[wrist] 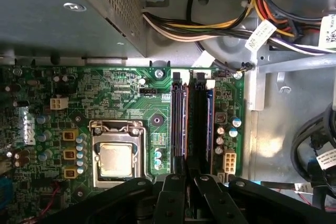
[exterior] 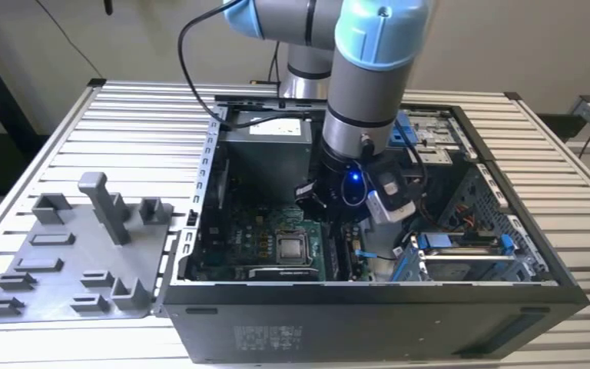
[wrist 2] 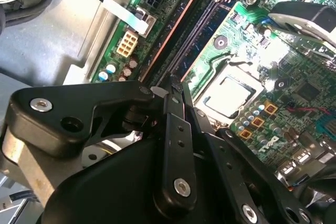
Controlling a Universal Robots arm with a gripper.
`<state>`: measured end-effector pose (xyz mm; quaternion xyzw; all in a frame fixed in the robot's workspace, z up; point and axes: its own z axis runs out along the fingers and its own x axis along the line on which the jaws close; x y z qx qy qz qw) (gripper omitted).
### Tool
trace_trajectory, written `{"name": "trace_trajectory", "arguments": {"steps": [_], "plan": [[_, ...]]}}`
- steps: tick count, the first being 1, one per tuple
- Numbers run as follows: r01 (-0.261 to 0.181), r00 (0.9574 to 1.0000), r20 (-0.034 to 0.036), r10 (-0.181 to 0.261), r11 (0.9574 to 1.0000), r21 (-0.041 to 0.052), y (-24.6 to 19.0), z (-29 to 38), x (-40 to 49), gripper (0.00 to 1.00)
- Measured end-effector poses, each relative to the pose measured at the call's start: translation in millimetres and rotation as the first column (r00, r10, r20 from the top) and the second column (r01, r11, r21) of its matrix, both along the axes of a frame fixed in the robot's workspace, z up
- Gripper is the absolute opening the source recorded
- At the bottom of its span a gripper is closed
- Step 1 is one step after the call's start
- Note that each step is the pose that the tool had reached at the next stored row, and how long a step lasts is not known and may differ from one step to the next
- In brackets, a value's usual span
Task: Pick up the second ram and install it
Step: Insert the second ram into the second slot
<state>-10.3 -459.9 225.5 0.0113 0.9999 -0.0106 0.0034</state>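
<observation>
Right — arm reaches down inside open PC case (exterior: 377, 307), gripper (wrist: 187, 178) low over motherboard (wrist: 121, 93), just beside CPU socket (wrist: 116, 156). Fingers (wrist 2: 175, 129) drawn close together over second ram (wrist: 180, 124), which sits edge-up in slot w/ long axis running straight away from fingertips, parallel to neighbouring slot (wrist: 198, 124). Whether fingers actually pinch stick — can't tell.
</observation>
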Motion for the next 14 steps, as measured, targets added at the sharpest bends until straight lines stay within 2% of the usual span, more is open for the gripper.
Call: {"name": "trace_trajectory", "arguments": {"steps": [11, 14], "plan": [[-0.003, 1.0000, 0.0001, 0.003, 1.0000, 0.0027, 0.0, -6.5, 0.1, 0.13], [-0.003, 1.0000, 0.0000, 0.003, 1.0000, 0.0025, 0.0, -6.5, 0.0, 0.13]]}}
